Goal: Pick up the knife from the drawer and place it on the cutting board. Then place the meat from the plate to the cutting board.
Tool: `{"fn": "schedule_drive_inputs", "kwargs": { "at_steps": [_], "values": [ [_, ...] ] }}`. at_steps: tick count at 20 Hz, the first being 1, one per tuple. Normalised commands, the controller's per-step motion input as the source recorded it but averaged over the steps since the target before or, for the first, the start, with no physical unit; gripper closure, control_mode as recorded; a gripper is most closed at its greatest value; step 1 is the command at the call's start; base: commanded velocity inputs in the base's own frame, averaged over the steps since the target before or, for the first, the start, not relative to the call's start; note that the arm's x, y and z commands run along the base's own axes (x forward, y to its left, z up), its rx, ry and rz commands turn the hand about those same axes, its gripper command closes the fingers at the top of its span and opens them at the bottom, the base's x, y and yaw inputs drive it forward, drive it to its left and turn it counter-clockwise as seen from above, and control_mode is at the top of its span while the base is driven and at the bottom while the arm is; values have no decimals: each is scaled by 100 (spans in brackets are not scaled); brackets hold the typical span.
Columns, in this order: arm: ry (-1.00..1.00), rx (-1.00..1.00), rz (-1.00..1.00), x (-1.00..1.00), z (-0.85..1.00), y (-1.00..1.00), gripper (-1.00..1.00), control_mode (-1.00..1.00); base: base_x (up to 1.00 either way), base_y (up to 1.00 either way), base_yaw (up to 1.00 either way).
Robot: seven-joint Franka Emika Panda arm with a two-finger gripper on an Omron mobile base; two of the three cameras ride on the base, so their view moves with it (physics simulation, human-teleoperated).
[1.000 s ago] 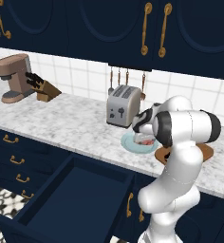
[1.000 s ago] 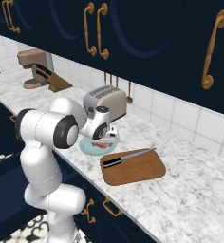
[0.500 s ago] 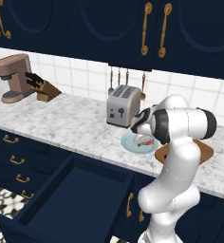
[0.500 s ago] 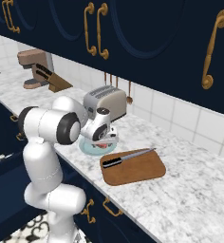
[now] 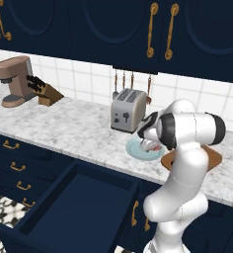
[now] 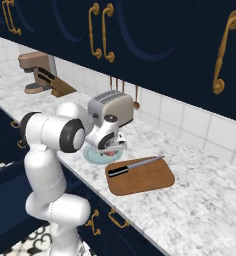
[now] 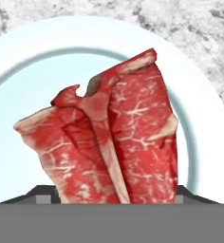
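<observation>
One meat (image 7: 109, 142) wedge on one plate (image 7: 199, 123); one knife (image 6: 135, 165) on board (image 6: 150, 181).

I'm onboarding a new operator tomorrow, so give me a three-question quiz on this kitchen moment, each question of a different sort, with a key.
1. True or false: the knife already lies on the cutting board.
2. Multiple choice: the meat is over which thing? A) the toaster B) the plate C) the drawer
3. Fill in: the drawer under the counter stands ____.

Key: 1 true; 2 B; 3 open. In the hand view the meat fills the space just ahead of the gripper, with the plate behind it; whether the jaws grip it cannot be told.
</observation>
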Motion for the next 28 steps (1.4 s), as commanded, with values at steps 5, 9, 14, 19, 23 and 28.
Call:
{"fn": "schedule_drive_inputs", "kwargs": {
  "at_steps": [5,9,14,19,23,28],
  "values": [
    [-18,0,6,-39,23,0,100,-100,0,0,0],
    [-9,-1,1,-64,92,-11,100,-100,0,0,0],
    [-4,0,0,-70,99,-10,100,-100,0,0,0],
    [0,-1,0,-69,82,-6,100,-100,0,0,0],
    [0,-3,0,-60,23,-15,100,-100,0,0,0],
    [0,0,-1,-40,0,-59,100,-100,0,0,0]
  ]
}}
